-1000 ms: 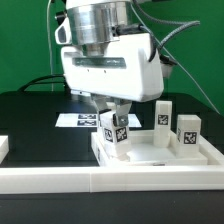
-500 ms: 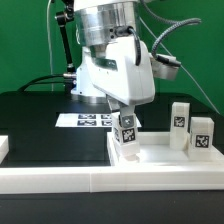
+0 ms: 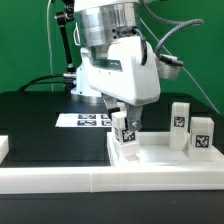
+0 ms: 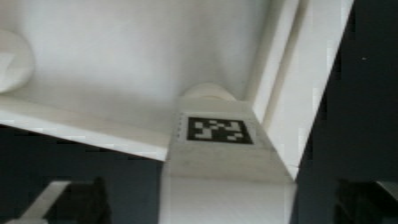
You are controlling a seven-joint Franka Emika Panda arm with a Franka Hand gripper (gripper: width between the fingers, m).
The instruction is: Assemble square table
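The hand (image 3: 124,128) is open around 1 upright leg (image 3: 125,137), its lower end at the near corner of the square slab (image 3: 165,155), which lies on the black worktop (image 3: 40,125) against the border wall (image 3: 90,181). If the leg tilts or misses its seat, it could jam or topple. 2 other legs (image 3: 190,130) stand well apart, at the slab's far side.

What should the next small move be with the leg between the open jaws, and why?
Probably grip the leg again and ease it straight down into the near corner of the tabletop. It stands upright in the open gripper at that corner, and the wrist view shows its tip close beside the raised rim; whether it has seated is unclear.
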